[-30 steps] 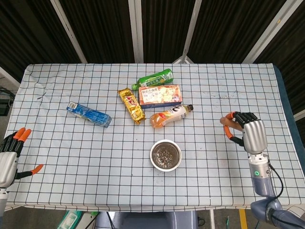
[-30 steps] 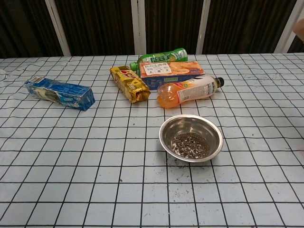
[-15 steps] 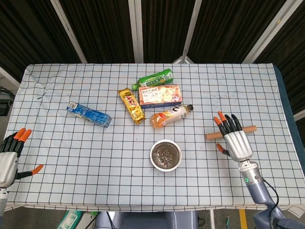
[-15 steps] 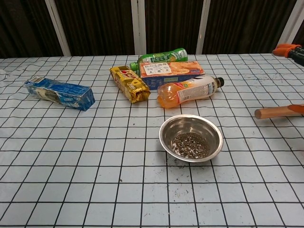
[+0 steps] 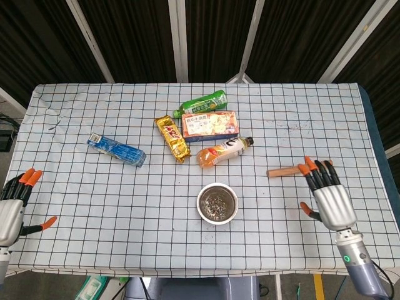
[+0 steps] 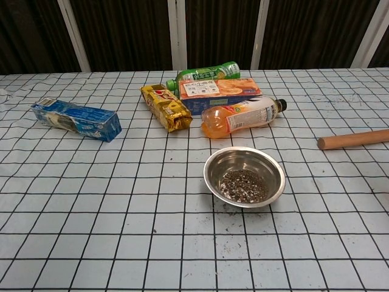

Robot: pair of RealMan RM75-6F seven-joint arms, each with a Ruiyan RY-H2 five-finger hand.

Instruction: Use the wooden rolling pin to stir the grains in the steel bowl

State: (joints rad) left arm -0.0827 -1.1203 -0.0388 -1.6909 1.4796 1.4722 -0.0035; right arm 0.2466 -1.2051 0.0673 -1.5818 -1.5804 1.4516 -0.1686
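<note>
Across the upper middle of the checked table I see a green bottle, an orange-print box, a gold snack bar and an orange juice bottle lying clustered; a blue packet lies apart to their left. None sits between the steel bowl and the wooden rolling pin. The bowl holds dark grains on its bottom. The pin lies flat at right of centre, long axis nearly left-right, its far end under my right hand, fingers spread, holding nothing. My left hand, lower left, is spread too.
</note>
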